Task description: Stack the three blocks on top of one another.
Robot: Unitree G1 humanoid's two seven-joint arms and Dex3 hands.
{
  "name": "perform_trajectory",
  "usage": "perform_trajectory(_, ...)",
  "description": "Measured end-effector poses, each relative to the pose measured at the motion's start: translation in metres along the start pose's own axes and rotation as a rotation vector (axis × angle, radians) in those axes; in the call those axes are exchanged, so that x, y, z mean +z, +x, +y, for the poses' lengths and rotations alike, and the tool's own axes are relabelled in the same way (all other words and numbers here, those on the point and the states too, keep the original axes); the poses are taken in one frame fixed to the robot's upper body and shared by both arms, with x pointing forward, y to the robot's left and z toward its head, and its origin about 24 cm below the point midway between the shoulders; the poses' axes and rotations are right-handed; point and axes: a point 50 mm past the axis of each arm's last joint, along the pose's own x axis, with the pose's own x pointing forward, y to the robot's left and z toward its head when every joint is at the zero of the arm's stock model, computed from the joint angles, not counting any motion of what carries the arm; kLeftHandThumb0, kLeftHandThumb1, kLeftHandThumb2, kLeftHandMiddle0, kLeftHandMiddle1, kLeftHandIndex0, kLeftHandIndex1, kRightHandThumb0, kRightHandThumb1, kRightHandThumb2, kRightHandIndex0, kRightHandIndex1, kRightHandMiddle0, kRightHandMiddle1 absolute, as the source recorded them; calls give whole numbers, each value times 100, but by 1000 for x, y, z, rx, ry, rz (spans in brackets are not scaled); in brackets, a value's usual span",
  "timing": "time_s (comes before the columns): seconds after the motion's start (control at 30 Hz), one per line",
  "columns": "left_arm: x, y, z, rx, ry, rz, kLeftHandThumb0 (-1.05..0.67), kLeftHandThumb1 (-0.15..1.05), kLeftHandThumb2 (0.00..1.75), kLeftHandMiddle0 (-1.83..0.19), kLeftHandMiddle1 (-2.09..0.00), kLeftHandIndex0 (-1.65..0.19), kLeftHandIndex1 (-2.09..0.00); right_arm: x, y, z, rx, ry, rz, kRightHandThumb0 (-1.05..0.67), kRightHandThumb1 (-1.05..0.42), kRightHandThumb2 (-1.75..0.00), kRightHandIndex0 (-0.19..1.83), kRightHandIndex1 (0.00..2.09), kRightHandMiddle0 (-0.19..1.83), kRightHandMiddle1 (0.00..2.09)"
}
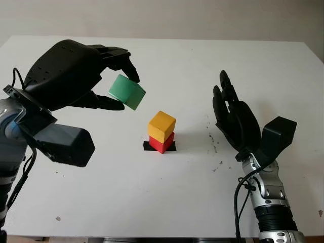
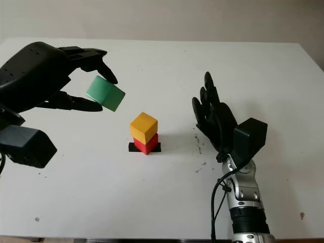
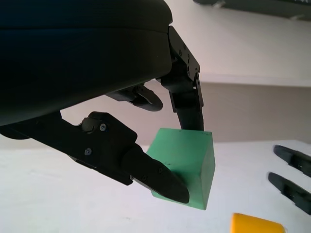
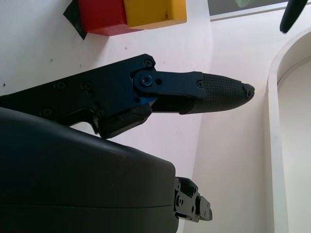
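A yellow block (image 1: 162, 126) sits on a red block (image 1: 162, 142), which stands on a black tape mark (image 1: 148, 146) in the middle of the white table (image 1: 167, 192). My left hand (image 1: 119, 83) is raised above the table, up and to the left of that stack, shut on a green block (image 1: 127, 91) pinched between its fingers. In the left wrist view the green block (image 3: 187, 165) is tilted between thumb and finger. My right hand (image 1: 229, 109) is open and held upright to the right of the stack, holding nothing.
Small dark specks (image 1: 214, 147) mark the table between the stack and my right hand. The table's far edge (image 1: 167, 38) meets a pale wall. The yellow block (image 4: 154, 12) and red block (image 4: 101, 15) also appear in the right wrist view.
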Motion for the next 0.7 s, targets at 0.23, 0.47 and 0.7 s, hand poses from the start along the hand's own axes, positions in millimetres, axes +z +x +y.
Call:
perform_trajectory(0.23, 2, 35, 21, -136, -82, -105, -38, 94, 5, -45, -3, -59, -121, -1, 0, 2, 5, 2, 0, -79, -105, -48, -19, 0, -19, 1)
perform_trajectory(0.47, 7, 60, 13, -291, -149, -156, -44, 99, 6, -42, -1, -49, -138, -1, -1, 3, 5, 0, -9, -77, -105, -49, -19, 0, -19, 1)
perform_trajectory(0.7, 12, 75, 5, -391, -131, -147, -42, 102, 6, -38, -2, -48, -128, -2, -1, 6, -8, -12, -2, -76, -105, -48, -19, 0, -18, 4)
